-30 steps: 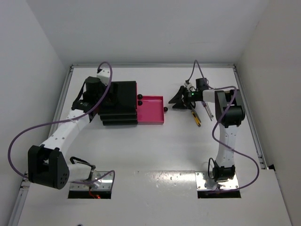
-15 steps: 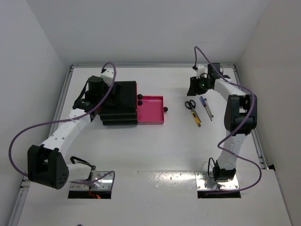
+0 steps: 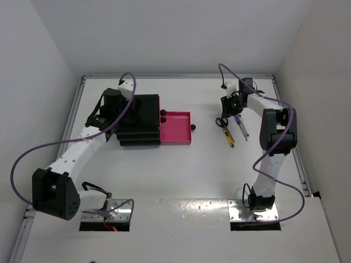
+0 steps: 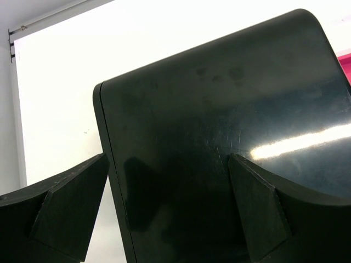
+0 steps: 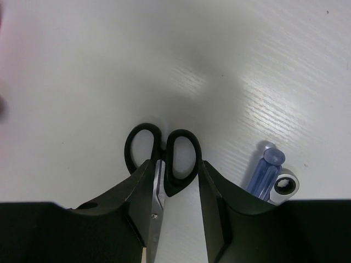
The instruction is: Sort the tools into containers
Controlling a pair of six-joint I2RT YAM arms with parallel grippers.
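Black-handled scissors (image 5: pixel 162 155) lie on the white table. My right gripper (image 5: pixel 174 183) points down over them and is closing around their neck: one finger (image 5: pixel 131 203) sits against the blade, the other against the right handle loop. From above, the right gripper (image 3: pixel 229 108) stands over the scissors (image 3: pixel 220 121). A yellow-and-black tool (image 3: pixel 228 137) lies just nearer. A blue screwdriver (image 5: pixel 265 171) and a silver wrench end (image 5: pixel 286 187) lie to the right. The pink drawer (image 3: pixel 176 130) stands pulled out of the black cabinet (image 3: pixel 141 118). My left gripper (image 4: pixel 164 213) is open astride the cabinet's top edge (image 4: pixel 219 109).
A round black knob (image 3: pixel 193 127) sticks out of the open drawer's front. Two more knobs (image 3: pixel 162 115) show on the shut drawers. A thin metal rod (image 3: pixel 243 131) lies beside the screwdriver. Table rails run along the left, back and right edges.
The right arm swung back and to the right, then came down over the scissors, and its jaws narrowed onto them. The left arm barely moved.
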